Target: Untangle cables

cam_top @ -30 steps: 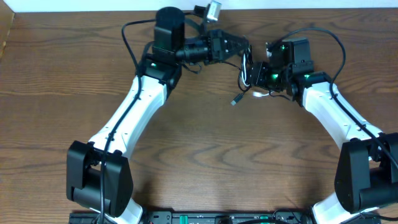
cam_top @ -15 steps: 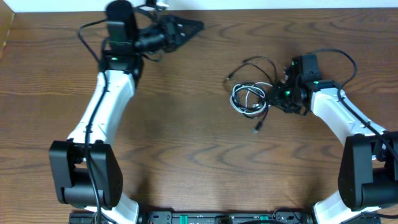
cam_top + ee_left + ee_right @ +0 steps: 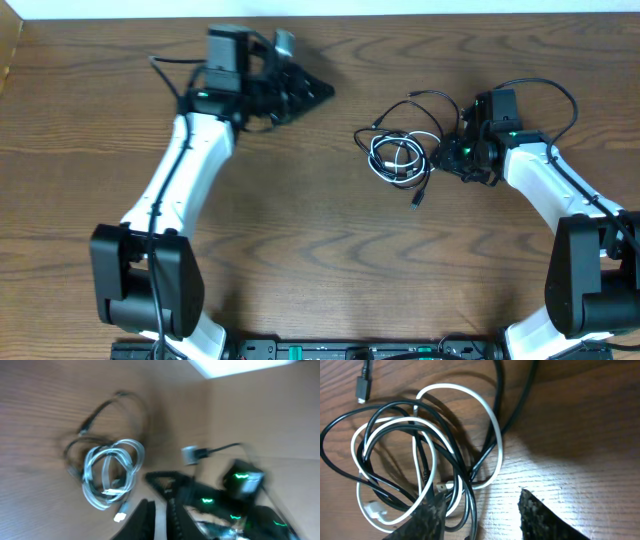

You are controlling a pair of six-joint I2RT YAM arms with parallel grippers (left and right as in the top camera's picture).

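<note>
The cables (image 3: pixel 400 158), two black and one white, are shown coiled together on the table (image 3: pixel 300 240), right of centre and toward the far side. The right gripper (image 3: pixel 447 155) is placed just right of the coil, jaws partly open, with black strands seen between them but not clamped. The left gripper (image 3: pixel 318 91) is seen well to the left, nearly closed and empty.

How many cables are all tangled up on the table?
3. The white cable lies coiled on the table; the two black cables thread through that coil and loop out beyond it. No others show.
</note>
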